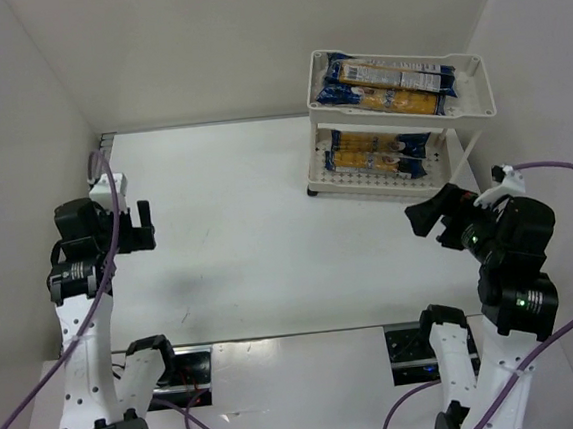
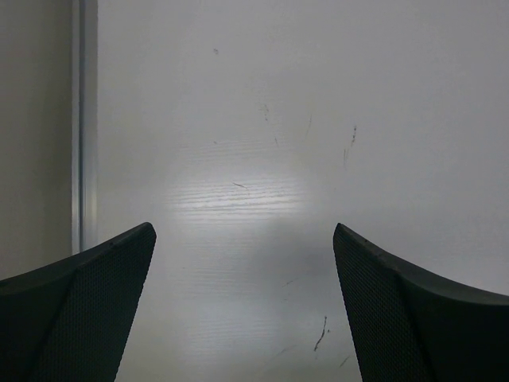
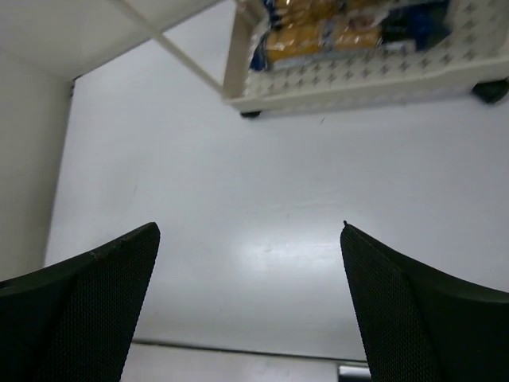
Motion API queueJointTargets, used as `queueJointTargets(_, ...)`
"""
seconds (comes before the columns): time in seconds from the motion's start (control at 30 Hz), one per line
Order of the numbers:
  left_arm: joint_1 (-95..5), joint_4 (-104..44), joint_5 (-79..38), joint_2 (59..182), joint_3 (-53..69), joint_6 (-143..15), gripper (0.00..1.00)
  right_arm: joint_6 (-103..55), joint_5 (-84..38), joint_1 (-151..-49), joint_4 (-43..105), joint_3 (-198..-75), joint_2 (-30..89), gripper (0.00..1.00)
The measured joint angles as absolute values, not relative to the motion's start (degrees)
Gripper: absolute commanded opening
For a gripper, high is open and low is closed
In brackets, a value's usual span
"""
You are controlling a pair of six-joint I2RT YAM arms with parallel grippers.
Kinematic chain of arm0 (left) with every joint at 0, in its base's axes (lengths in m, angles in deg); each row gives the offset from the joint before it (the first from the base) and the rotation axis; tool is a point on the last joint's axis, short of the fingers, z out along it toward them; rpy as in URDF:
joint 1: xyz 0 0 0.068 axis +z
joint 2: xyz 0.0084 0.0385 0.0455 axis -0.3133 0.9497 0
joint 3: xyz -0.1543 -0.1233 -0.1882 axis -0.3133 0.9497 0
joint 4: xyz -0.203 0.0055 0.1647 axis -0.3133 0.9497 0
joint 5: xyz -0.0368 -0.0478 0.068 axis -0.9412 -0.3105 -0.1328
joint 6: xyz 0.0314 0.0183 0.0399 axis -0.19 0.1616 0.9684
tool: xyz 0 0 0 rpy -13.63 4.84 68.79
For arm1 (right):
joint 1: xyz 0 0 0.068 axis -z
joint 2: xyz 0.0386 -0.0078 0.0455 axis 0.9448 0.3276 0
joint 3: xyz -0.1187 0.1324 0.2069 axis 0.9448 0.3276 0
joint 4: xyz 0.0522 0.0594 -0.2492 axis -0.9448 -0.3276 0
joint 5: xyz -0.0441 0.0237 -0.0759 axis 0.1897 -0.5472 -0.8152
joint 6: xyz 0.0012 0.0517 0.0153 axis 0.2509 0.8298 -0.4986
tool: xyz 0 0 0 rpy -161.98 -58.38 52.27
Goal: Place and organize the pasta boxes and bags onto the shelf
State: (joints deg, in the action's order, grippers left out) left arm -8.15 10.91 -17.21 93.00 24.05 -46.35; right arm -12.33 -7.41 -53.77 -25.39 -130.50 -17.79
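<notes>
So the pasta packs (image 1: 385, 77) are all up on the shelf (image 1: 364, 181) as far as I can see. It sits at the far right of the table (image 1: 248, 228), with one bunch lying flat along the top tray and another bunch (image 1: 376, 152) on the lower tray right under it. They're packed side by side, blue ends out and yellow pasta showing in the middle. I can't get a clean count per tier because they overlap from above. The right wrist camera catches the lower tray's packs (image 3: 318, 32) behind the perforated wall, lying inside the rim and not hanging over.

No pack is left on the table in any view, so my read is the placing part is basically finished. At most a bit of straightening is left, and that would need a gentle nudge along the long side so nothing slides off.

The left gripper (image 1: 137, 228) is over bare table on the left, well away from the shelf, with its jaws spread wide and nothing between them. The right gripper (image 1: 429, 212) is near the shelf's front, likewise wide apart and holding nothing
</notes>
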Motion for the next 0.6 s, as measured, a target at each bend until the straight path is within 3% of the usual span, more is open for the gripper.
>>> queueJointTargets(0.23,-3.78,10.82,-19.74,90.84,24.14,-49.11,0.99,-10.32,-0.98,-53.21,-33.83,-126.48,-23.65,1.0)
queueJointTargets(0.6,-2.66,10.84,-20.16,90.88,24.14,-49.37,0.99,-8.35,-1.27,-54.63,-37.11,-126.76,-26.57,1.0)
